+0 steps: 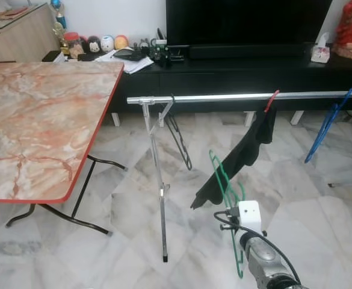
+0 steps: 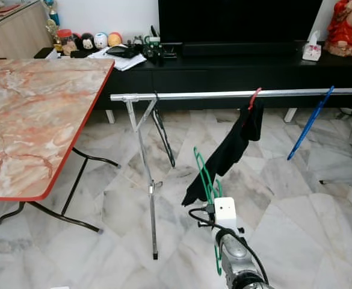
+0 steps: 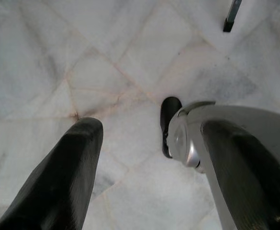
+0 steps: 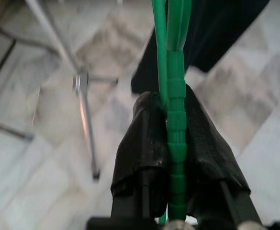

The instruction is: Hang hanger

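A green plastic hanger (image 1: 224,180) stands upright in my right gripper (image 4: 174,120), whose black fingers (image 4: 144,143) are shut on its ribbed upper arm. The hanger is below and nearer to me than the silver rail (image 1: 236,97) of a clothes rack, with its hook short of the rail. On that rail hang a black hanger (image 1: 179,135), a red hanger (image 1: 272,99) carrying a black garment (image 1: 239,159), and a blue hanger (image 1: 327,125). My left gripper (image 3: 149,182) is open over the marble floor, holding nothing.
The rack's thin metal leg (image 1: 157,180) stands just left of my right arm. A marble-topped folding table (image 1: 37,120) with a red edge is on the left. A black TV console (image 1: 242,66) runs behind the rack.
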{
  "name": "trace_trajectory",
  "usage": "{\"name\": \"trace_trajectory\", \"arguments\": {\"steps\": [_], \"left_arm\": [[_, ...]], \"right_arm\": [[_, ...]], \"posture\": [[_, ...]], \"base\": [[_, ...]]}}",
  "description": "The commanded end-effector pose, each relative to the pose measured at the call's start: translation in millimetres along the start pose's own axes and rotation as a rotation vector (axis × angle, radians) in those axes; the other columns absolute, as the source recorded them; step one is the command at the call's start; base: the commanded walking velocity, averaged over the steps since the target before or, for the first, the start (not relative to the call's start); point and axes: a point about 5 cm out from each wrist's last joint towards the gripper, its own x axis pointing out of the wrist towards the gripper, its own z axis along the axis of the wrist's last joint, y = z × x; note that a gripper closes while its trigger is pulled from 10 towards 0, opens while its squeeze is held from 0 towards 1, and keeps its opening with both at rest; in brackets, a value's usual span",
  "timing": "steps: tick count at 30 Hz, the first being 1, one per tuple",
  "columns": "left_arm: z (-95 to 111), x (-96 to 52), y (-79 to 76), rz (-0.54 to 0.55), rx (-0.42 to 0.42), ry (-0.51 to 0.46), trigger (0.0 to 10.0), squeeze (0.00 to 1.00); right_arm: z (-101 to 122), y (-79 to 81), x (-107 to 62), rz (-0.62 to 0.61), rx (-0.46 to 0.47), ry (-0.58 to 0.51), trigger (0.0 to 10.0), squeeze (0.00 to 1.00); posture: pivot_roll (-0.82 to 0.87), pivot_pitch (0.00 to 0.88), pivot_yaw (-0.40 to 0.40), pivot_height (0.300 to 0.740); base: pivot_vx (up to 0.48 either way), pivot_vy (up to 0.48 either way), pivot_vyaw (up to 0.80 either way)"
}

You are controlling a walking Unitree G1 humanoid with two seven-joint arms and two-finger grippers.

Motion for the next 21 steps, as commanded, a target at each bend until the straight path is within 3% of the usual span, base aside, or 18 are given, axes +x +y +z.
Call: {"name": "trace_trajectory", "arguments": {"steps": [1, 9, 21], "left_arm": [[-3, -0.9, 1.6, -0.002, 0.008, 0.013, 10.0, 0.0], [-6, -1.8, -1.1, -0.011, 0.012, 0.012, 10.0, 0.0], [-9, -3.1, -2.2, -0.02, 0.024, 0.019, 10.0, 0.0]], "right_arm": [[6, 1.7, 0.7, 0.003, -0.011, -0.047, 10.0, 0.0], [-5, 8.9, -5.9, 0.031, -0.029, -0.051, 10.0, 0.0], [-4, 10.7, -4.8, 0.029, -0.029, -0.048, 10.0, 0.0]], "posture": [[0.0, 0.0, 0.026, 0.74], [0.0, 0.0, 0.03, 0.74], [0.01, 0.0, 0.031, 0.74]], "base": [[0.24, 0.0, 0.0], [0.242, 0.0, 0.0], [0.241, 0.0, 0.0]]}}
